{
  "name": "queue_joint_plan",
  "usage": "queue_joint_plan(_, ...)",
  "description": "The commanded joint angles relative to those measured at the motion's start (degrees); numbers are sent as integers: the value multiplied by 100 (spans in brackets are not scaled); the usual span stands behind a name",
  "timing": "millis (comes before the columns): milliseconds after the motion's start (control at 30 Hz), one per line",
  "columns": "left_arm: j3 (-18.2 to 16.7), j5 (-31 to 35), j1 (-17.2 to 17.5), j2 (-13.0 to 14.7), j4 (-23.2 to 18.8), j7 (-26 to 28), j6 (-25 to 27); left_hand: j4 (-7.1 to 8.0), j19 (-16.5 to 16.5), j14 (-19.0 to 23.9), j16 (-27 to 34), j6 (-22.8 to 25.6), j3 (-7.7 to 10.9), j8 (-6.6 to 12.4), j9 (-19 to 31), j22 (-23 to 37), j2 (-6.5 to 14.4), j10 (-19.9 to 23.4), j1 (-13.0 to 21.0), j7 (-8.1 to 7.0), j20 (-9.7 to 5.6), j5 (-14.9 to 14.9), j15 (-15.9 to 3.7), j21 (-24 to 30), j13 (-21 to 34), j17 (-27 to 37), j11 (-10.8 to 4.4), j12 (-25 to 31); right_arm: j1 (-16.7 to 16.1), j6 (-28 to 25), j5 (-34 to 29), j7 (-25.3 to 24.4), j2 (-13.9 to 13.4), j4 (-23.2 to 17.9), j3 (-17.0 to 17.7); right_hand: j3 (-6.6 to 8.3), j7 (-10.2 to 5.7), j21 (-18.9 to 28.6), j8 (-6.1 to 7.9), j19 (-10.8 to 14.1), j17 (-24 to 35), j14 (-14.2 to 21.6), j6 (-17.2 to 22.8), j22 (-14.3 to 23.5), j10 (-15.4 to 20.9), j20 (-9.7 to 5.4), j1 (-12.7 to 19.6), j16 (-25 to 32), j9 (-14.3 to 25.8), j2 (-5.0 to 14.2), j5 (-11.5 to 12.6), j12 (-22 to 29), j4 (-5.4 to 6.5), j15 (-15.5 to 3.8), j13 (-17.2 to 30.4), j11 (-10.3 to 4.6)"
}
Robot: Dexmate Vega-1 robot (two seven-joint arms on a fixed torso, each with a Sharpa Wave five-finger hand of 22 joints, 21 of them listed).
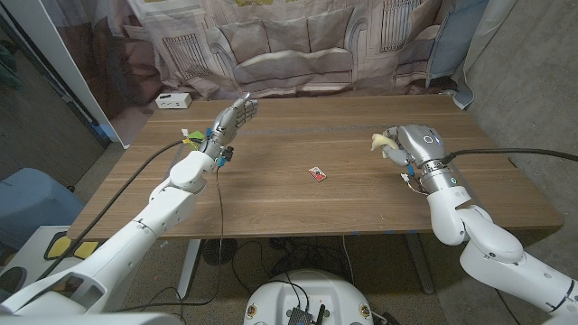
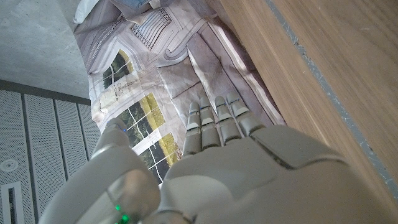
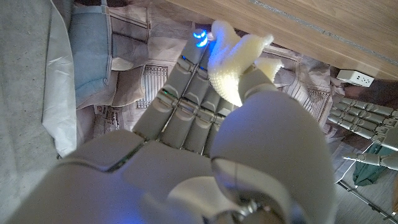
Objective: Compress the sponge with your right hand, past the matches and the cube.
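Observation:
My right hand (image 1: 413, 146) is over the right side of the table and grips a pale yellow sponge (image 1: 380, 142). In the right wrist view the sponge (image 3: 233, 53) bulges out, squeezed between thumb and fingers (image 3: 186, 93). A small red matchbox (image 1: 317, 173) lies near the table's middle. A colourful cube (image 1: 191, 136) sits at the left, partly hidden behind my left arm. My left hand (image 1: 235, 114) is held above the far left part of the table with fingers straight and close together, holding nothing; its fingers (image 2: 214, 124) reach toward the curtain.
A white power strip (image 1: 172, 100) lies at the far left corner of the wooden table (image 1: 298, 208). A printed curtain (image 1: 289, 45) hangs behind the table. A black cable (image 1: 506, 153) runs along my right arm. My left hand (image 3: 360, 115) appears in the right wrist view.

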Motion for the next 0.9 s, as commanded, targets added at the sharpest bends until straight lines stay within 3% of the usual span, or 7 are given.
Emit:
queue_joint_plan(33,-30,-20,21,29,-16,-20,-22,-6,46,60,15,47,54,0,14,29,-8,37,36,7,6,-7,-6,0,16,30,-8,2,88,-205,-267,267,-145,-65,-153,-33,-133,9,-66,-218,-78,-337,53,6,-35,41,149,-223,26,165,6,-52,105,3,7,-20)
queue_joint_plan(200,-28,-27,14,18,11,-27,-29,-5,46,61,14,46,55,-2,15,29,-7,37,36,9,9,-7,1,-2,16,30,-1,1,77,-241,-289,233,-120,-70,-161,-162,-129,8,-126,-329,-102,-517,-44,-18,-177,85,-28,-323,31,60,-13,-135,169,63,6,-71)
queue_joint_plan(633,8,-6,-50,-65,117,-39,-108,-4,47,64,9,52,57,-4,15,29,-6,48,35,-1,5,-7,4,-4,16,30,-3,0,-21,-136,-81,217,-183,-78,7,-453,-55,27,-234,-410,-78,-684,-292,-67,-406,169,-441,-383,27,-168,-42,-246,298,122,1,25)
queue_joint_plan(900,31,30,-64,-112,112,18,-111,-3,47,63,7,49,59,-8,15,29,-3,42,35,7,9,-7,3,-5,16,30,-10,-4,-101,-35,62,203,-257,-71,148,-544,-44,6,-265,-496,-72,-806,-376,-84,-473,213,-587,-434,18,-232,-32,-269,336,160,-2,45)
